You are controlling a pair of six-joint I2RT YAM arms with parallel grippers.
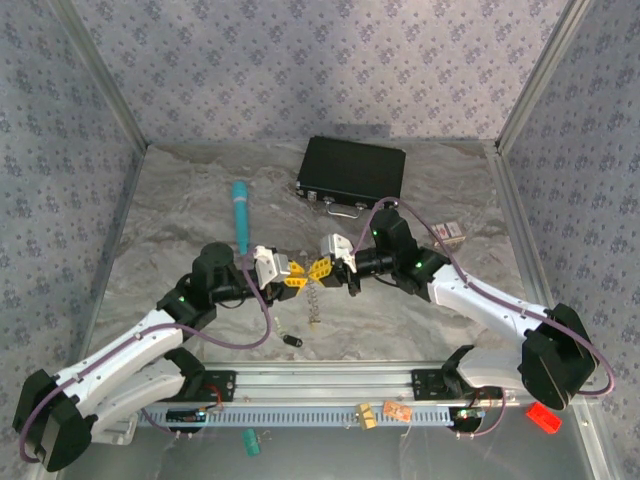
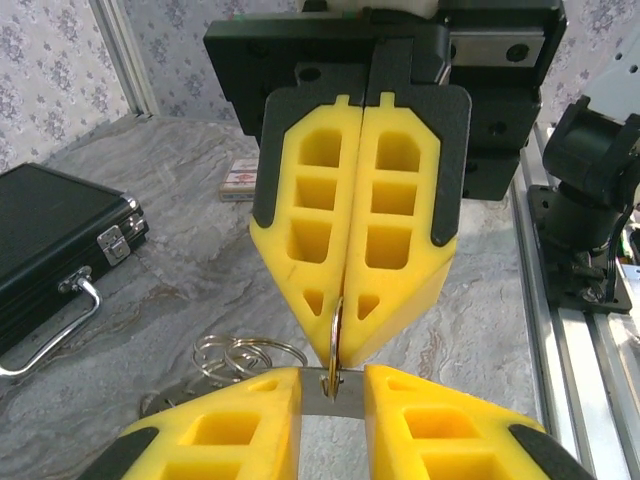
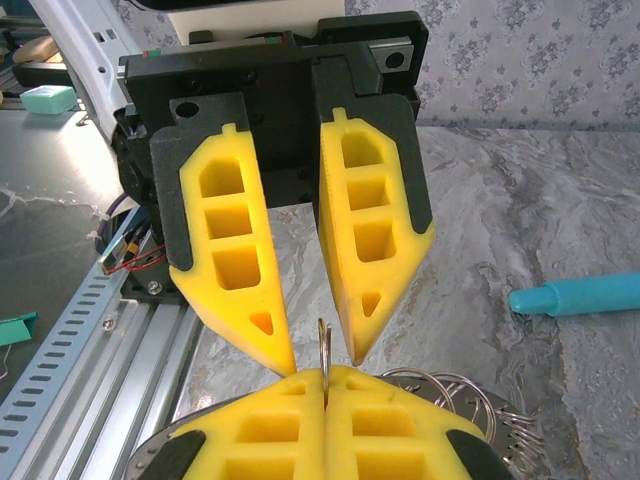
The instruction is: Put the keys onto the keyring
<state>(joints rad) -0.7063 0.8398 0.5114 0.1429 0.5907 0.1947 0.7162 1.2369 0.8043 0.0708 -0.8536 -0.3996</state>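
Keyring (image 2: 337, 335) sits in mid-air over the tabletop (image 1: 420, 310), on the near side of the black case (image 1: 352, 172) (the biggest loose thing there) and well apart from it. Out from the case towards the arms' bases, the left claw (image 1: 291, 274) and right claw (image 1: 321, 268) meet tip to tip. The left one is on the side of the case where the teal pen (image 1: 240, 215) lies.

The right claw is fully closed and pinches the keyring, a thin metal ring standing on edge. The ring's flat plane runs along the line from claw to claw, so each wrist camera sees it as a sliver. Its free rim sticks out towards the left claw. A bunch of further wire loops (image 2: 240, 355) hangs just beside it.

The left claw's jaws stand a narrow way apart. A flat silvery band of the keyring shows crosswise through that gap, behind the jaws, its broad face square to the ring's edge and touching the rim.

The left arm looks placed to grip the ring's free rim. My guess is that the move turns on lining the left jaws up with that edge-on rim.
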